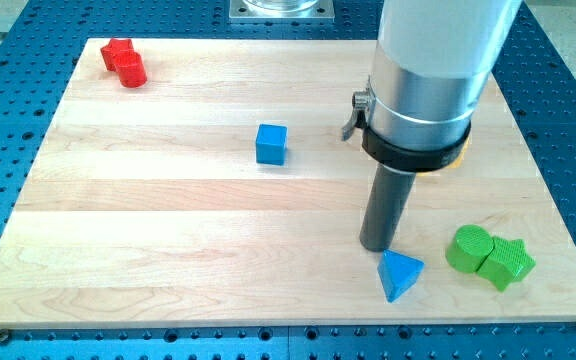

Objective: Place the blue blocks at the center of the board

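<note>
- Risk: my tip sat at the upper-left corner of the blue triangular block; an off-centre push would probably spin it aside, toward the green blocks at the view's right.
- Risk: the thick arm hid part of the tabletop, so contact was hard to confirm.
- Position: the triangular block lay just below and right of my tip (touching or nearly so).
- Position: the blue cube stood near the centre, well apart.
- Hand: none fitted; the rod held nothing.
</note>
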You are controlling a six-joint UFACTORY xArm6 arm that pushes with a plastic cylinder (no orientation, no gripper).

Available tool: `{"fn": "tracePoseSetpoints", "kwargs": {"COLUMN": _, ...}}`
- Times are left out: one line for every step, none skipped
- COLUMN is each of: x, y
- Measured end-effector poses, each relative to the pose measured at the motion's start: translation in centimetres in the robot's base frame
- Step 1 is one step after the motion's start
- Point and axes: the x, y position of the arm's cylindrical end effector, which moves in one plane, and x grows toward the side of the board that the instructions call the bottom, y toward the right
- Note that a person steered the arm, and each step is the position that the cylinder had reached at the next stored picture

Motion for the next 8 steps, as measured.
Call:
{"fn": "tracePoseSetpoints", "kwargs": {"x": 1.5, "y": 2.4}}
{"fn": "tracePoseSetpoints", "kwargs": {"x": 3.0, "y": 2.6}}
{"fn": "tracePoseSetpoints", "kwargs": {"x": 5.5, "y": 8.6}}
{"fn": "tracePoseSetpoints", "kwargs": {"x": 6.9, "y": 8.1}}
{"fn": "tracePoseSetpoints", "kwargs": {"x": 6.9, "y": 3.5}}
{"fn": "tracePoseSetpoints", "kwargs": {"x": 6.9, "y": -2.6}}
{"fn": "tracePoseSetpoints", "kwargs": {"x": 6.3, "y": -7.0}}
{"fn": "tracePoseSetpoints", "kwargs": {"x": 2.1, "y": -12.7}}
